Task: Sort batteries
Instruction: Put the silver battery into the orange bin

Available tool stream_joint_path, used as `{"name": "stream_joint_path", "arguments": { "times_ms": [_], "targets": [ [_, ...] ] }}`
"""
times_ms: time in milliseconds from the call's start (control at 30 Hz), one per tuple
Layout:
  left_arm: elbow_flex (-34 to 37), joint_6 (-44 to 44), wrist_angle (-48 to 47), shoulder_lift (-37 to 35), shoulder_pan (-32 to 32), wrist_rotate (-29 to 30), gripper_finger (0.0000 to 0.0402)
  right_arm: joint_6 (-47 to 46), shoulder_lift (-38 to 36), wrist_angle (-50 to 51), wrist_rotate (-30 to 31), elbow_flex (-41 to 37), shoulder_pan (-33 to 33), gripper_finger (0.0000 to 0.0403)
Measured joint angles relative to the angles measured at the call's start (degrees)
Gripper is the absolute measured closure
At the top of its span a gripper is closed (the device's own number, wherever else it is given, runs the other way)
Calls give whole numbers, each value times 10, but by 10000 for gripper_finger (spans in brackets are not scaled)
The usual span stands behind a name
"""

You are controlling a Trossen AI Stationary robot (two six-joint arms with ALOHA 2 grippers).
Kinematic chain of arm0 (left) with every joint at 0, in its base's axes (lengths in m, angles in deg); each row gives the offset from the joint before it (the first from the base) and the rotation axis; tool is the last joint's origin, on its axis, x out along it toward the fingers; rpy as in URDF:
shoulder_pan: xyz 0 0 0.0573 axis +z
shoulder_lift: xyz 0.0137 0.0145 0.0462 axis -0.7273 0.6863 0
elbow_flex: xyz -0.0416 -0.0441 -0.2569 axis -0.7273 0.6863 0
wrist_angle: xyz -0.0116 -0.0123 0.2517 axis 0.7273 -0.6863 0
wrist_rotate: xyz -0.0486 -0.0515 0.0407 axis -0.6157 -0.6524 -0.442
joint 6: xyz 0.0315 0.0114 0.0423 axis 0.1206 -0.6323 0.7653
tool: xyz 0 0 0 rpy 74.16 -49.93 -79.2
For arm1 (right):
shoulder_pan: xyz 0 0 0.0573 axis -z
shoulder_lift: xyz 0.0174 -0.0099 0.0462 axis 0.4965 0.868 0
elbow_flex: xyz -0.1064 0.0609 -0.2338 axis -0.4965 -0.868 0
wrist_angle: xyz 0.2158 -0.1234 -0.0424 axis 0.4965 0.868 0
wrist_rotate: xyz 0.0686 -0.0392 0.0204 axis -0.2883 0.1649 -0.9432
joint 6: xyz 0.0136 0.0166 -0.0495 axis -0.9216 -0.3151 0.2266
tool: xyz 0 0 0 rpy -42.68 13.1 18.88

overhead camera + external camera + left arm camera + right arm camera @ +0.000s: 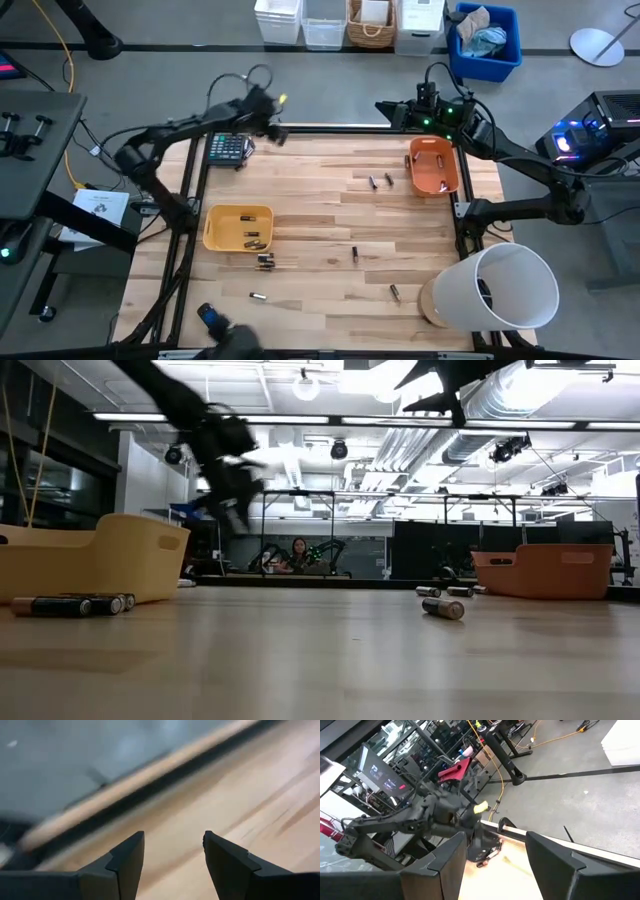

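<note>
Batteries lie scattered on the wooden table: two point(373, 181) point(389, 179) near the orange bin point(433, 165), one mid-table point(354, 254), others point(265, 261) point(257, 296) point(395, 293) toward the near edge. Several more lie inside the yellow bin point(238, 227). In the low view, cells point(60, 605) point(442, 608) lie on their sides. My left gripper point(275, 130) point(173, 837) is open and raised over the table's far-left edge, beside the calculator point(228, 148). My right gripper point(385, 108) point(495, 837) is open and empty, high over the far edge by the orange bin.
A white cylindrical bucket point(495, 290) lies at the near right corner. A black device juts in at the near left edge. Open wood lies between the two bins. A person point(298, 555) sits far behind the table.
</note>
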Motion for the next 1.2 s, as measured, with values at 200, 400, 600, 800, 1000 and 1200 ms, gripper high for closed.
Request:
{"name": "stream_joint_path", "arguments": {
  "times_ms": [200,400,600,800,1000,1200],
  "targets": [
    [64,53,-63,-42,21,17,211,0,0,0,5,0,0,203],
    [37,82,-158,7,18,68,211,-13,0,1,7,0,0,203],
    [24,108,-174,50,32,83,211,-19,0,1,7,0,0,203],
    [24,153,-161,82,32,60,211,-30,1,1,7,0,0,203],
    [26,169,-150,107,38,70,211,-26,1,1,7,0,-6,203],
    [25,180,-146,117,44,53,211,-16,1,7,9,0,-22,203]
  ]
}}
